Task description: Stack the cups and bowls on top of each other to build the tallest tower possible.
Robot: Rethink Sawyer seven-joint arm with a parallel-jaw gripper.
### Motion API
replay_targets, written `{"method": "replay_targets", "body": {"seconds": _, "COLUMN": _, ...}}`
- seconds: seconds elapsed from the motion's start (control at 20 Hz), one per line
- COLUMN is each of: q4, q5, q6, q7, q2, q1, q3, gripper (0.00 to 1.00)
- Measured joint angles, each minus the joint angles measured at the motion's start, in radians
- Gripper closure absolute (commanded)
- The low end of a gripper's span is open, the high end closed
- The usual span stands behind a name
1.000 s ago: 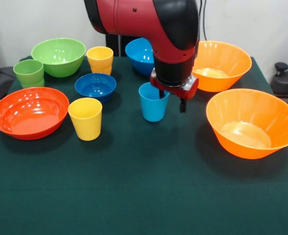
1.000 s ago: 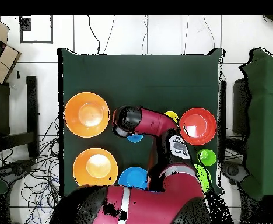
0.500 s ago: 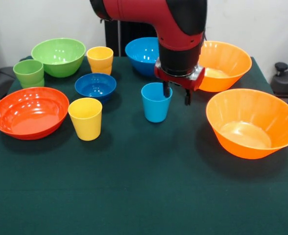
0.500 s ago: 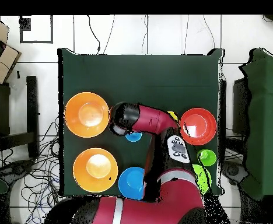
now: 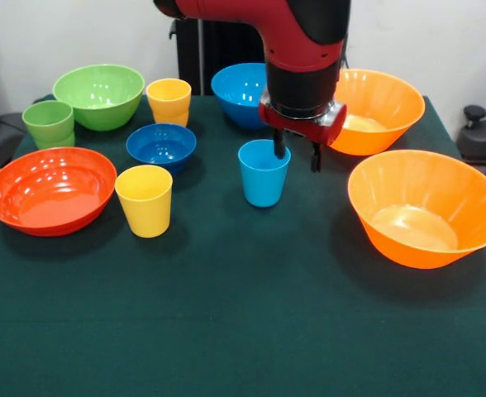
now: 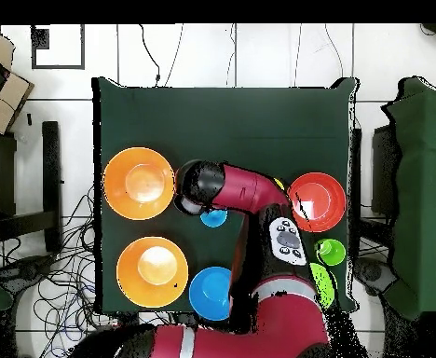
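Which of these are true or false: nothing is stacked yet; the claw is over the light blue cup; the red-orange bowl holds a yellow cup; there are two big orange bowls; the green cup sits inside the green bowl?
1. Nothing is stacked yet. True.
2. The gripper is over the light blue cup. True: one finger reaches inside its rim.
3. The red-orange bowl holds a yellow cup. False: it is empty; a yellow cup stands beside it.
4. Two large orange bowls. True.
5. The green cup sits inside the green bowl. False: it stands beside it.
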Motion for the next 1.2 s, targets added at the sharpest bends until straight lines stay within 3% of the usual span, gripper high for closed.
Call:
{"method": "replay_targets", "body": {"seconds": 0.65, "q4": -0.013, "q5": 0.0, "q6": 0.152, "q7": 0.0, "q2": -0.046, "q1": -0.001, "q3": -0.012, "gripper": 0.0}}
{"method": "replay_targets", "body": {"seconds": 1.2, "q4": -0.006, "q5": 0.0, "q6": 0.18, "q7": 0.0, "q2": -0.131, "q1": -0.045, "q3": -0.015, "gripper": 0.0}}
